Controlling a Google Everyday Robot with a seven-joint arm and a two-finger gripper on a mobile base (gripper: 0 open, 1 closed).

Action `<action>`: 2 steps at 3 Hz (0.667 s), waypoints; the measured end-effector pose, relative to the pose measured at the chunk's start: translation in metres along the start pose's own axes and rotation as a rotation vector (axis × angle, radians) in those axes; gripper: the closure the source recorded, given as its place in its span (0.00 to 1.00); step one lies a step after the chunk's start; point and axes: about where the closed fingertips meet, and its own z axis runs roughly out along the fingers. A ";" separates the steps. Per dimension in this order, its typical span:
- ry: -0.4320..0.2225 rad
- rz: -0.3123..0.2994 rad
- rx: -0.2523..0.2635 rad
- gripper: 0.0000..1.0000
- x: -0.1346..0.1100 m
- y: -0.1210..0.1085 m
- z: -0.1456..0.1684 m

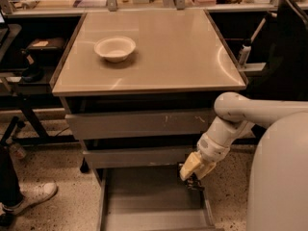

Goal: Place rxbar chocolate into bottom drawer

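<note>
The bottom drawer (149, 201) is pulled out at the foot of the cabinet, a shallow grey tray whose floor shows bare. My gripper (194, 176), with pale yellow pads, hangs at the end of the white arm over the drawer's rear right corner, just below the middle drawer front. A small dark thing, the rxbar chocolate (195, 184), sticks out under the pads and the gripper is shut on it. It sits a little above the drawer floor, close to the right side wall.
Two closed grey drawer fronts (139, 124) sit above the open one. A white bowl (115, 48) stands on the cabinet top (183, 52). A person's white shoe (29, 196) is on the floor at left. My white body fills the lower right corner.
</note>
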 end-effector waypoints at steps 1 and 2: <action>0.008 0.003 -0.005 1.00 0.000 -0.001 0.004; 0.034 -0.012 -0.022 1.00 -0.001 0.003 0.023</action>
